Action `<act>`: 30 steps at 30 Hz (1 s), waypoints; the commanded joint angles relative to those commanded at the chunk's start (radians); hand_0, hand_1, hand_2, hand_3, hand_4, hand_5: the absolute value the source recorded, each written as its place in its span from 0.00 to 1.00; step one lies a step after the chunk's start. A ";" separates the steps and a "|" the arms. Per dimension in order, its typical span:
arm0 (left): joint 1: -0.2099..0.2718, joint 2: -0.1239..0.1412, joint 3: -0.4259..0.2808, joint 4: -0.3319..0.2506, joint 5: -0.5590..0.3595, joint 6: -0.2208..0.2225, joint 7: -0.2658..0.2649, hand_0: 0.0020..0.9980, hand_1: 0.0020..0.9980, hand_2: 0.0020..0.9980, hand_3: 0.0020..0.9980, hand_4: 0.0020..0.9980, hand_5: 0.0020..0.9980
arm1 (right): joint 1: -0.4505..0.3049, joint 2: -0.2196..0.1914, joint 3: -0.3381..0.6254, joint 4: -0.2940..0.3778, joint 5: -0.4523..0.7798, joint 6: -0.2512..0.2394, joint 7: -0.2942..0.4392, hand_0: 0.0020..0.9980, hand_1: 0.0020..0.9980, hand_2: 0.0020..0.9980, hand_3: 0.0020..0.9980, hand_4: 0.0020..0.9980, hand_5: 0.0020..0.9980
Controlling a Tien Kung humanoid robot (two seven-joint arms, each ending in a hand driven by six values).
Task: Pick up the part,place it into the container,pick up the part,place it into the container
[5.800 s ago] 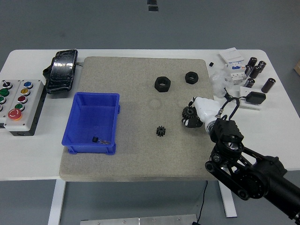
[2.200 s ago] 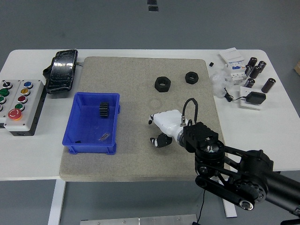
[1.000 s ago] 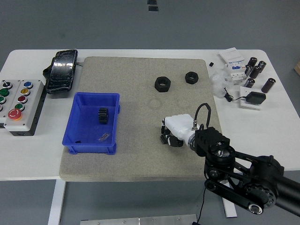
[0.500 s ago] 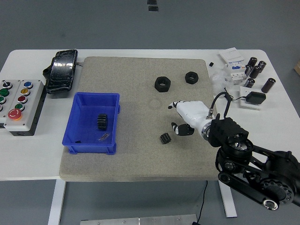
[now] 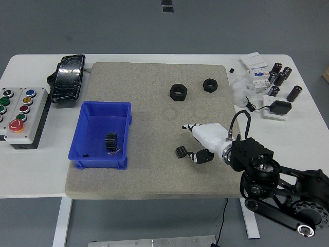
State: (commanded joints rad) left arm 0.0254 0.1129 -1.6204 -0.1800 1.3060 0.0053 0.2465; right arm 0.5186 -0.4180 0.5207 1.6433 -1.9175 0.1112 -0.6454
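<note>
While one black toothed gear (image 5: pixel 111 142) lies in the blue plastic bin (image 5: pixel 81 131), I hover the right white robot hand (image 5: pixel 201 140) open, gripping nothing, with the small black gear (image 5: pixel 180 152) at its nine o'clock for grasping.

the blue container (image 5: pixel 101 135) is the landmark. between it and the right hand (image 5: pixel 201 141) the grey mat (image 5: pixel 149 164) lies bare, so the way across is free; only the small gear (image 5: pixel 180 152) sits there, just beside the hand, well right of the container. far right and behind the container, two black nuts (image 5: pixel 178 92) stand on the mat, apart from this way. behind the container lies a black pad (image 5: pixel 67 78), and left of it a button box (image 5: pixel 18 114). inside, one gear (image 5: pixel 111 142) takes little room.
</note>
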 joint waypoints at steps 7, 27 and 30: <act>0.000 0.000 0.001 0.000 0.001 0.000 0.001 0.62 0.51 0.54 0.64 0.62 0.42 | 0.025 0.022 -0.037 -0.038 0.034 -0.013 0.000 0.24 0.49 0.83 0.83 0.36 0.08; 0.000 0.002 -0.001 0.000 0.005 -0.001 0.001 0.62 0.51 0.54 0.64 0.62 0.42 | 0.027 -0.031 0.015 -0.050 0.010 0.010 0.000 0.24 0.50 0.86 0.86 0.43 0.04; -0.001 0.003 -0.003 0.000 0.009 -0.002 0.002 0.62 0.51 0.54 0.64 0.62 0.42 | 0.025 -0.034 -0.008 -0.068 -0.030 -0.029 0.000 0.22 0.47 0.88 0.89 0.51 0.00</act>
State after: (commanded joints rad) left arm 0.0248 0.1160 -1.6234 -0.1800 1.3153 0.0038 0.2489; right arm 0.5441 -0.4518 0.5127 1.5754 -1.9472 0.0826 -0.6454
